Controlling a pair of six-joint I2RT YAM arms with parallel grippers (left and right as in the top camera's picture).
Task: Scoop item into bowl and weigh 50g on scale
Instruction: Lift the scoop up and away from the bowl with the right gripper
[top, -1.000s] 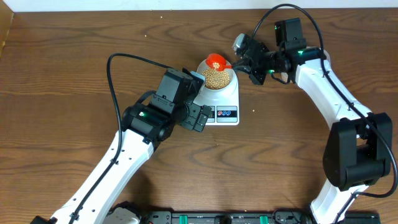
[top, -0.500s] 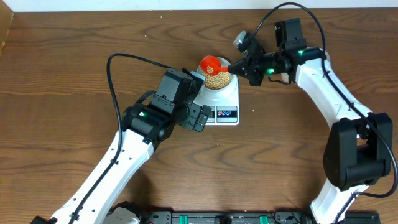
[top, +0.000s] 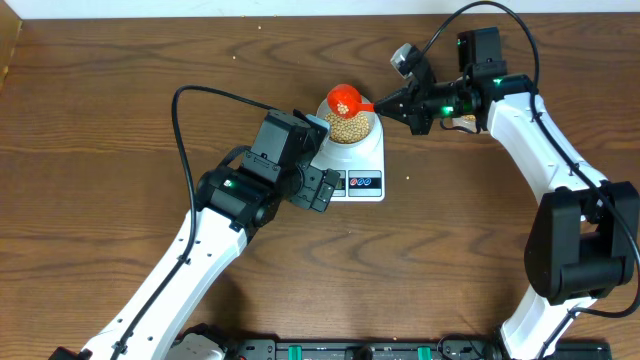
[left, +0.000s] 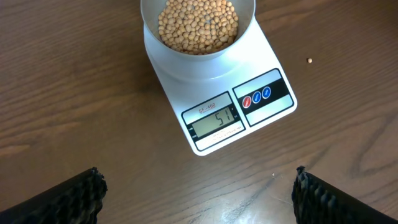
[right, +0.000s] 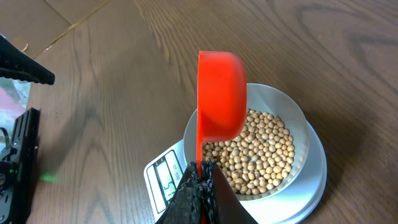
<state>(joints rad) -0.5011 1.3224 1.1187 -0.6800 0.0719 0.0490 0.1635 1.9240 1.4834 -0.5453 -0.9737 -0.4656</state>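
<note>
Right hand (right: 200, 179), clamped on the scoop (right: 221, 93), is being held over the bowl (right: 297, 117); beans (right: 255, 158) being spilled from it could push the scale (left: 211, 99) over target.

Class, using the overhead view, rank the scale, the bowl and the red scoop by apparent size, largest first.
1. scale
2. bowl
3. red scoop: it sits above the bowl, so nearer the camera, yet still looks smallest.

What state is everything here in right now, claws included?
scale: on, display reads 51
bowl: sitting on the scale
beans: piled in the bowl
red scoop: tilted above the bowl
right gripper: shut on the red scoop's handle
left gripper: open, empty
</note>
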